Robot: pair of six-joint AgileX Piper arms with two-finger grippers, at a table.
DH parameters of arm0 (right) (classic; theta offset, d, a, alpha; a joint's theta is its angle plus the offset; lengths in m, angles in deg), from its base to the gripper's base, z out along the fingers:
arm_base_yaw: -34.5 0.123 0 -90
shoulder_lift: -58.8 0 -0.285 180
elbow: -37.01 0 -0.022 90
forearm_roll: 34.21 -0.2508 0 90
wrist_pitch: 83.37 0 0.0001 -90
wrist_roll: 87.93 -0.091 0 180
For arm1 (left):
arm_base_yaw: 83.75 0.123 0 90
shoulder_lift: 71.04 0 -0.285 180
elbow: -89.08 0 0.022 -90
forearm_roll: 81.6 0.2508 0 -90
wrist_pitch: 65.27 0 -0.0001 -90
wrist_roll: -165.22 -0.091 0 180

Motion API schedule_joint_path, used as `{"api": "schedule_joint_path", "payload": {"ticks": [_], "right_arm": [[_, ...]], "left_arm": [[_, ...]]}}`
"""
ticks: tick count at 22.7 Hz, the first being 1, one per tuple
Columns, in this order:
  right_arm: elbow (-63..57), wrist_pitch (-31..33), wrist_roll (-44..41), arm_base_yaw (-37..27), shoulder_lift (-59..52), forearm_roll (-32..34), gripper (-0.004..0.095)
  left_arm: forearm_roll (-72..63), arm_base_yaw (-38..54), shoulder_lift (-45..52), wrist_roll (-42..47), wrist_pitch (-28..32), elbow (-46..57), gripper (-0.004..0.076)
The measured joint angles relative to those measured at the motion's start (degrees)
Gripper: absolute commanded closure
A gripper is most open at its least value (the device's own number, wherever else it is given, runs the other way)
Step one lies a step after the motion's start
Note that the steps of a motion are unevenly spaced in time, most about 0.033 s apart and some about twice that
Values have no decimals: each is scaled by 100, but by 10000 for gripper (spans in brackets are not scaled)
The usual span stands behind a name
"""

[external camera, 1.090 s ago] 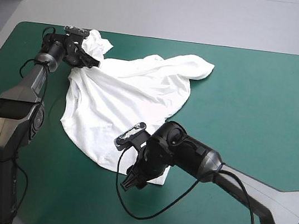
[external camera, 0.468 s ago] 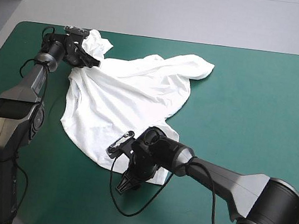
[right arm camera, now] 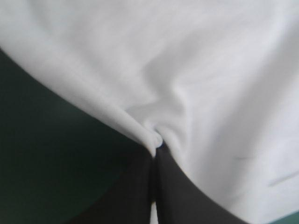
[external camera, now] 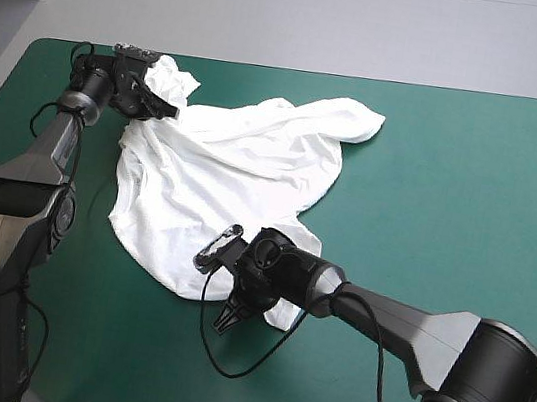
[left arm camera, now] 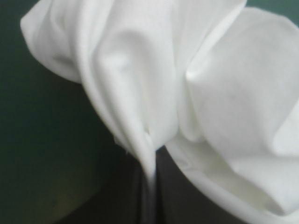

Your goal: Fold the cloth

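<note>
the t-shirt (external camera: 228, 170) lies loosely spread on the teal-green tabletop (external camera: 452, 188), strung between the two claws. the left claw (left arm camera: 150, 173) is clenched on a bunched fold at its far end, the right claw (right arm camera: 154, 148) clenched on its near hem. its long axis runs claw to claw, cloth straight ahead of each; neither arm is nearer, so the next move likely needs both.

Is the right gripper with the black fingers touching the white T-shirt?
Touching. The right wrist view shows the white T-shirt pinched in the shut right gripper.
</note>
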Motion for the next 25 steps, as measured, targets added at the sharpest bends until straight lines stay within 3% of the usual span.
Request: {"api": "schedule_joint_path", "payload": {"ticks": [9,13,20,25], "right_arm": [[216,198,-1674,0,-1496,3260,926],[1540,703,-1479,0,-2176,4382,926],[4160,847,-85,0,-2377,5147,926],[5860,429,723,0,-2440,5183,926]], "left_arm": [[195,0,1150,-15,-98,0,701],[244,0,2111,-120,-78,-69,701],[-335,0,3327,-189,-318,-1283,702],[-276,0,3792,-586,-1056,-2806,703]]}}
